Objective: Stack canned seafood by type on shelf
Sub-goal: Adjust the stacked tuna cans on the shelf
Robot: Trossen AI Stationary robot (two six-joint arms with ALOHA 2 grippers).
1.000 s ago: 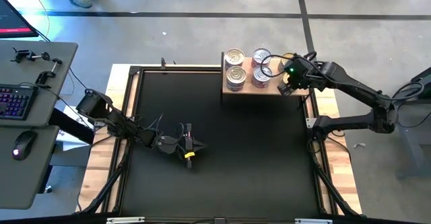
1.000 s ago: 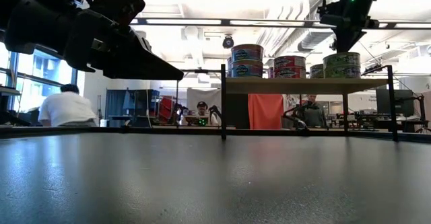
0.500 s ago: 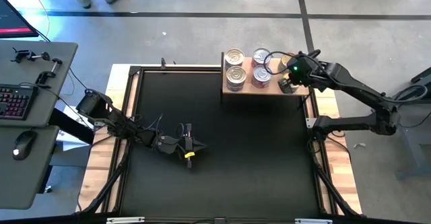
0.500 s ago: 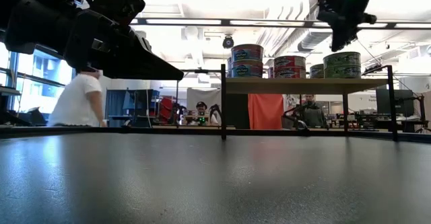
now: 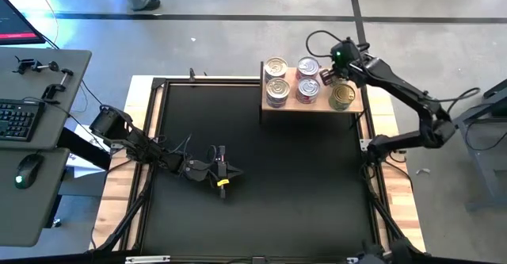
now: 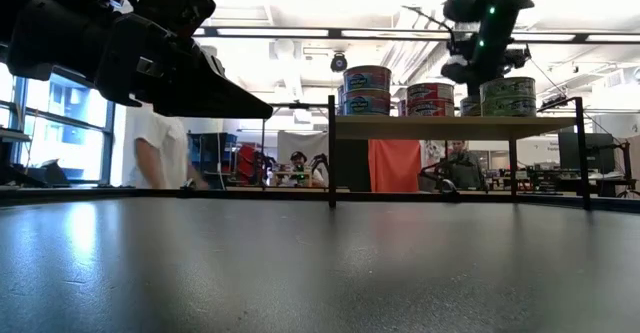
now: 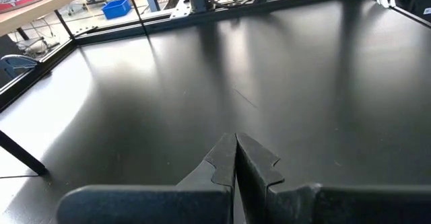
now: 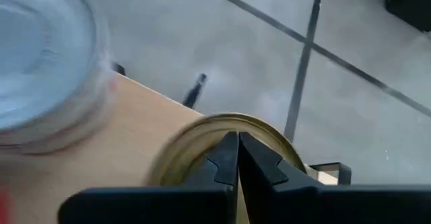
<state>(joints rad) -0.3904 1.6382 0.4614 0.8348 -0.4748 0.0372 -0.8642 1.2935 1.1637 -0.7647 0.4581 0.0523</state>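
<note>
Fingers on my right arm are pressing together with nothing between them, hovering over the far right corner of the shelf, above a gold-topped tin. All the tins I can make out are sitting on that board in stacks. If I am sweeping sideways at this height, I am risking clipping a stack and toppling tins off the shelf edge. My left fingers, also closed and empty, are resting low over the desk. Each front stack is holding two tins, and the labels within each are matching: blue, red or green.
</note>
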